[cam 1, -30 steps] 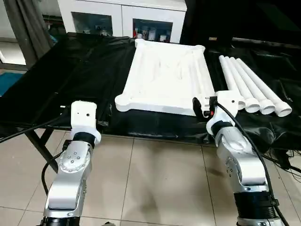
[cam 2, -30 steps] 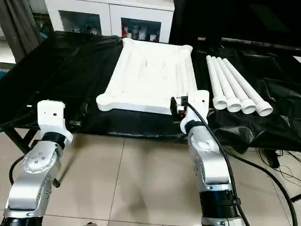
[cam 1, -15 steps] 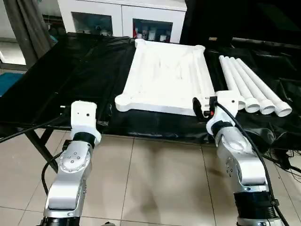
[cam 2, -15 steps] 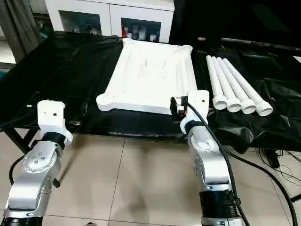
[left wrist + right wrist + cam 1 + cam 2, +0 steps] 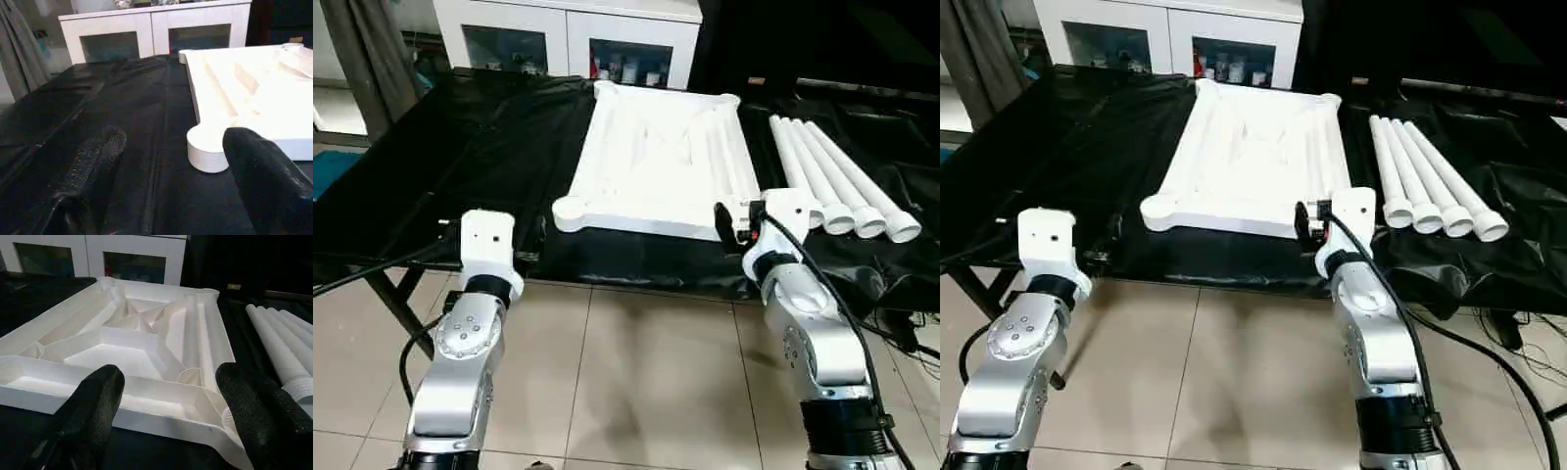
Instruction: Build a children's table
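Observation:
The children's table top [image 5: 651,162] is white plastic and lies with its ribbed underside up on a black-covered bench [image 5: 460,166]. Several long white legs [image 5: 837,186] lie side by side to its right, threaded ends toward me. My left gripper [image 5: 173,142] hangs open over the black cover, just short of the top's near left corner socket [image 5: 208,154], with nothing between its fingers. My right gripper [image 5: 171,377] is open too, facing the top's near edge [image 5: 146,404] by the near right corner, holding nothing. Both silver forearms reach up from the near side.
A white glass-door cabinet [image 5: 568,39] stands behind the bench. A grey curtain [image 5: 367,49] hangs at the far left. The bench's front edge runs just under my wrists, with tiled floor [image 5: 636,382] below. Cables lie on the floor at the right [image 5: 911,338].

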`<state>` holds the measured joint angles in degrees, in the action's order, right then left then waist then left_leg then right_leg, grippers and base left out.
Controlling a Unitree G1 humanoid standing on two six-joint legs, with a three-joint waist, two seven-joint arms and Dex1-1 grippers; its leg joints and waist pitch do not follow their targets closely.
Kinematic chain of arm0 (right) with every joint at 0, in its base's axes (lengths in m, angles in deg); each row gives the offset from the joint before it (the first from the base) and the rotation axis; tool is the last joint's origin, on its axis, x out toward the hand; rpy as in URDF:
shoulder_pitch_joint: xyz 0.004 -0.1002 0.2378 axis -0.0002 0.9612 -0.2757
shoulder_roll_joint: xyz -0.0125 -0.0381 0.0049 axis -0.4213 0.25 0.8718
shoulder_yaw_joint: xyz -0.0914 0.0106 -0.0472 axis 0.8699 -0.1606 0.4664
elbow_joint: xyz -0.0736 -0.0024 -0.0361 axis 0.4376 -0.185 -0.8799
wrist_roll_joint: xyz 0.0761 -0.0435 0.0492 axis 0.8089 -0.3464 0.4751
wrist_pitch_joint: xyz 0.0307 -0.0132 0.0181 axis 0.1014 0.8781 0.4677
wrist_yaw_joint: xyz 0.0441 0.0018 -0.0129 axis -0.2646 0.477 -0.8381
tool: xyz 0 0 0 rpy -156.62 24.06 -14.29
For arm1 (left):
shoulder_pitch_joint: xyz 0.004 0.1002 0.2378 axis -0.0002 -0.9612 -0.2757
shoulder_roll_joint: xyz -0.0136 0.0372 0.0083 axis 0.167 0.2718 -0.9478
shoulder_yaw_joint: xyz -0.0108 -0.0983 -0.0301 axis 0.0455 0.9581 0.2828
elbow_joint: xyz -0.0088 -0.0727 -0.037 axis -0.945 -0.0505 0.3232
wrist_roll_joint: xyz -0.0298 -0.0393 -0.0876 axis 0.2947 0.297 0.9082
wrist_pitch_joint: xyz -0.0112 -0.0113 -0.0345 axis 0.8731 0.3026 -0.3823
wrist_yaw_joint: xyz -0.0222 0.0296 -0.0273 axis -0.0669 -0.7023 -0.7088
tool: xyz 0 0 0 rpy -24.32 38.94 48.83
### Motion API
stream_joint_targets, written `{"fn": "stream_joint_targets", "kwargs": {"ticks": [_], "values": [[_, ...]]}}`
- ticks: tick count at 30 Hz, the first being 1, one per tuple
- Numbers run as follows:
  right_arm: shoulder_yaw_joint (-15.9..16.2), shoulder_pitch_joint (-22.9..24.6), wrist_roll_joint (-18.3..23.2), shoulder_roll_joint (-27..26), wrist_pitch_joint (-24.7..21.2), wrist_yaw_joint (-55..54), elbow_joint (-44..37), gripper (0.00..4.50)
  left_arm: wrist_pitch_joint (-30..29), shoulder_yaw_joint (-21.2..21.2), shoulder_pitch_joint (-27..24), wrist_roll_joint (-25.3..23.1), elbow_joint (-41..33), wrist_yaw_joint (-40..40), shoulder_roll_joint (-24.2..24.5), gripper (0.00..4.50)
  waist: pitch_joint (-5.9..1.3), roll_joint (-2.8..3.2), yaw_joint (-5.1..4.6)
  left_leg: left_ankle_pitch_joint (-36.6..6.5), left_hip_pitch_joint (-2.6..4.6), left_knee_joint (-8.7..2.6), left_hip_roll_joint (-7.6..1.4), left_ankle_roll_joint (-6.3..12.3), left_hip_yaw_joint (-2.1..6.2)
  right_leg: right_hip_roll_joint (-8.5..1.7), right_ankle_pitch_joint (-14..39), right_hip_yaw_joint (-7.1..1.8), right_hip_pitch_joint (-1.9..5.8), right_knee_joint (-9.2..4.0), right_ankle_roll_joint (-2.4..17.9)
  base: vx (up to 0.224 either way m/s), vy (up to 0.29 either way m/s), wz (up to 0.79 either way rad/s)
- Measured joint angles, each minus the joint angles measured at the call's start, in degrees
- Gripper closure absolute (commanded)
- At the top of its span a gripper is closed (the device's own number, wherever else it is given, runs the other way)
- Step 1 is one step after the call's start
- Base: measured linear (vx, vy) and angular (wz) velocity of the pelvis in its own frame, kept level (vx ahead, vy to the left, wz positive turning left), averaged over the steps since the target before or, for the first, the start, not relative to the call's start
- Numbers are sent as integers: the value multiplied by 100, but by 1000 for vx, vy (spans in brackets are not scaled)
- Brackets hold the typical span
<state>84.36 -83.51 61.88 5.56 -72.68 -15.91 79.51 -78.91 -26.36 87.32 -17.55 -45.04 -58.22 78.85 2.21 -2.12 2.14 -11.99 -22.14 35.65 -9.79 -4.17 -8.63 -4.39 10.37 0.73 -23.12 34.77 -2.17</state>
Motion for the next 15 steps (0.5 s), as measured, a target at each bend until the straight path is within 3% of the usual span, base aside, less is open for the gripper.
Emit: {"fn": "stream_joint_targets", "kwargs": {"ticks": [13,14,15], "values": [[0,0,0,0,0,0,0,98,0,0,0,0,0,0,0,80,0,0,0,0,0,0,0,0,0,0,0,0,0,1,0,0,0,0],[0,0,0,0,0,0,0,126,0,0,0,-1,0,0,0,77,0,0,0,0,0,0,0,0,0,0,0,0,0,1,0,0,0,0],[0,0,0,0,0,0,0,126,0,0,0,0,0,0,0,77,0,0,0,0,0,0,0,-1,0,0,0,0,0,1,0,0,0,0]]}}
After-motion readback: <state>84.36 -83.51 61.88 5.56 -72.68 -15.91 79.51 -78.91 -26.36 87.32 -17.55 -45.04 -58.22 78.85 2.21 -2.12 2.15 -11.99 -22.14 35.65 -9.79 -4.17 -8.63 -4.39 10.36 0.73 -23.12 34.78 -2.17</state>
